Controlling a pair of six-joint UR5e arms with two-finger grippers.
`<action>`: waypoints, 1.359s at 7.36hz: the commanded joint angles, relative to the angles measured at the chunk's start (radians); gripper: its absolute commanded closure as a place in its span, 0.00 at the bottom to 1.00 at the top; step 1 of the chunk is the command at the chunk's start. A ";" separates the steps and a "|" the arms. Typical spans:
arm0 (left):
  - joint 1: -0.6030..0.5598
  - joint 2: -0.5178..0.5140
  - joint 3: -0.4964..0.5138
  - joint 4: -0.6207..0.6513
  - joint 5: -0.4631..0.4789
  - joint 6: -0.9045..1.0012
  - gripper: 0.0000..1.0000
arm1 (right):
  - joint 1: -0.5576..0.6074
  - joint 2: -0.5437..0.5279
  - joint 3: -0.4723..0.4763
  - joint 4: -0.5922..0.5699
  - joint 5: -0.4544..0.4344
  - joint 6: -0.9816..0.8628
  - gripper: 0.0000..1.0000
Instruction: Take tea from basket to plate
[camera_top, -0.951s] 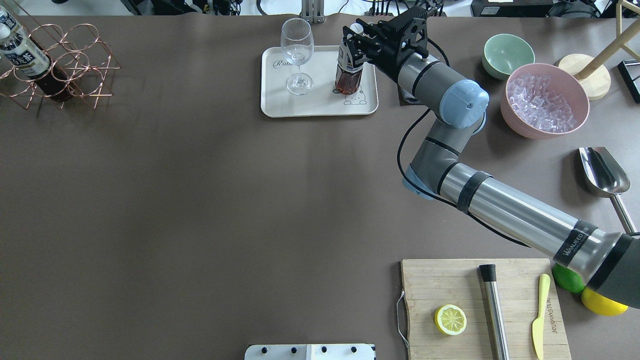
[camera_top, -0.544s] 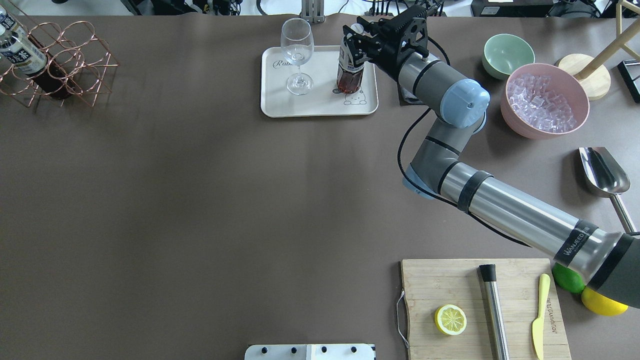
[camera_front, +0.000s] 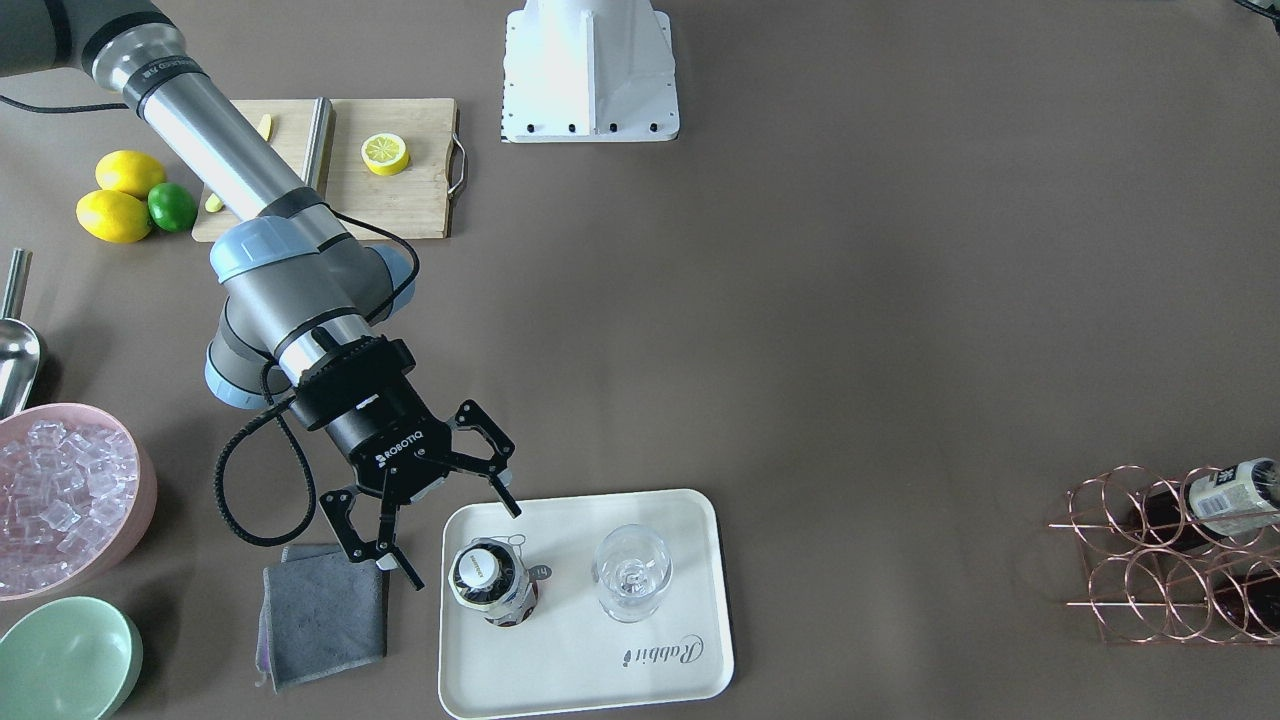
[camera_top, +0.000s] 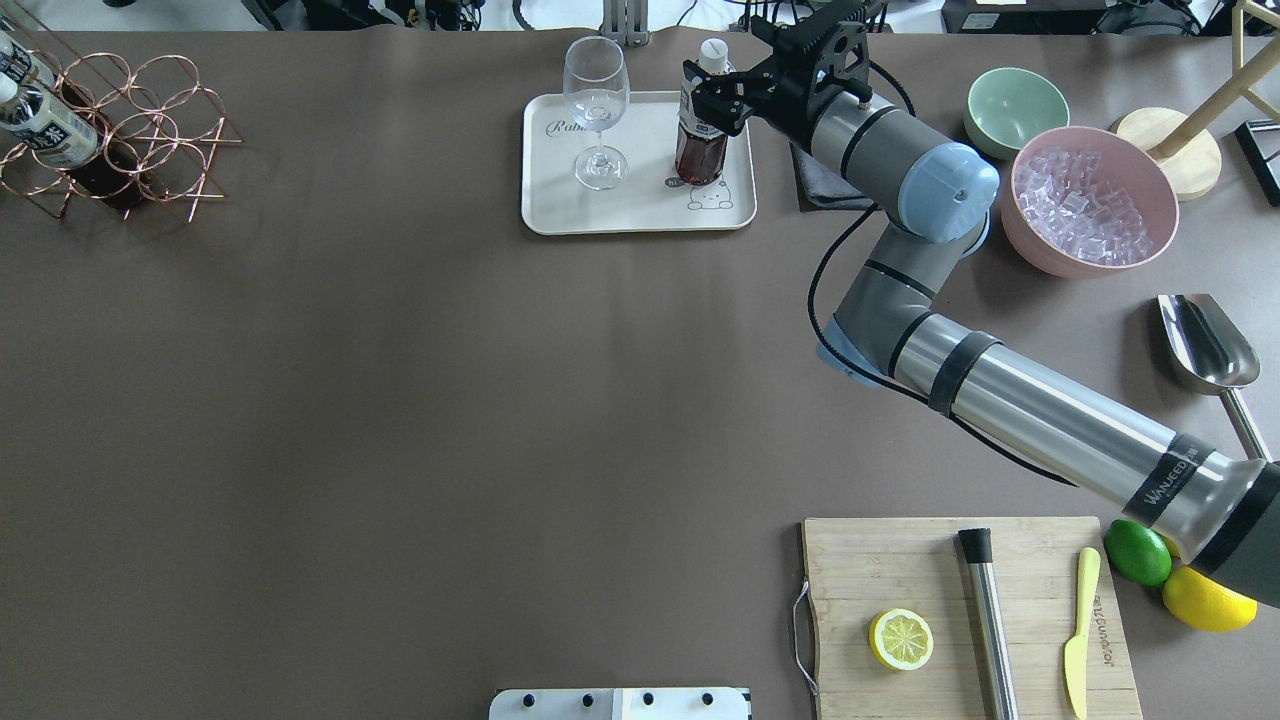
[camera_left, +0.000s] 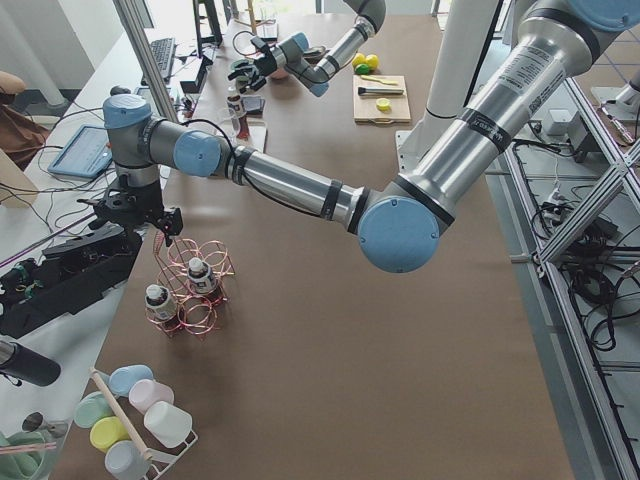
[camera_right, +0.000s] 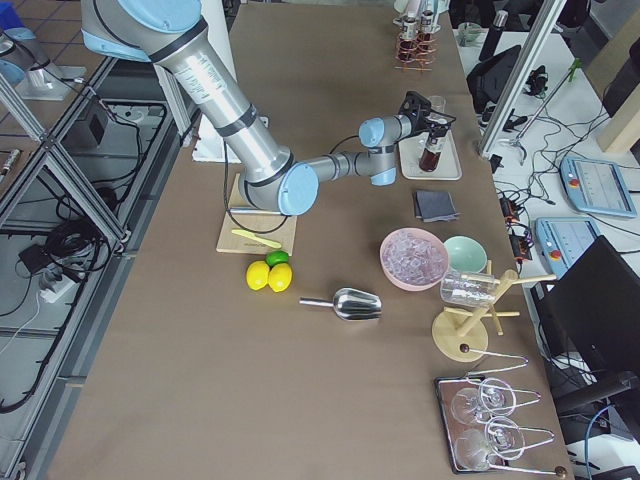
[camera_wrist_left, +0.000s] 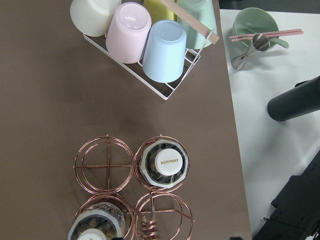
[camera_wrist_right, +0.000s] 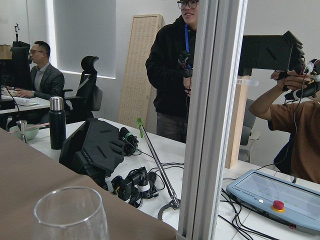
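Note:
The tea bottle (camera_front: 490, 588) stands upright on the cream plate (camera_front: 660, 655), beside a stemmed glass (camera_front: 632, 572). It also shows in the overhead view (camera_top: 700, 140) on the plate (camera_top: 560, 205). My right gripper (camera_front: 455, 537) is open and empty, just off the bottle's side and apart from it; overhead, the right gripper (camera_top: 716, 92) is near the cap. The copper basket (camera_top: 120, 130) at the far left holds two more bottles (camera_wrist_left: 164, 163). My left gripper (camera_left: 162, 220) is at the basket's handle (camera_left: 165, 250); it is open.
A grey cloth (camera_front: 320, 612) lies beside the plate under the right wrist. The pink ice bowl (camera_top: 1090, 200) and green bowl (camera_top: 1015, 110) sit to the right. A cutting board (camera_top: 960, 620) with a lemon half, a scoop (camera_top: 1205, 345) and a rack of cups (camera_wrist_left: 150, 40) are around.
My right gripper has opened, let go of the tea bottle and drawn back slightly to the right. The bottle stays upright on the plate. The basket has shifted slightly.

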 joint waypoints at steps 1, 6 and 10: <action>-0.026 0.124 -0.200 0.029 -0.028 0.060 0.02 | 0.081 -0.043 0.136 -0.083 0.148 -0.003 0.00; -0.023 0.431 -0.476 0.114 -0.160 0.536 0.02 | 0.253 -0.137 0.342 -0.585 0.590 -0.009 0.00; -0.016 0.681 -0.469 -0.148 -0.161 1.090 0.02 | 0.260 -0.472 0.821 -1.112 0.774 0.043 0.00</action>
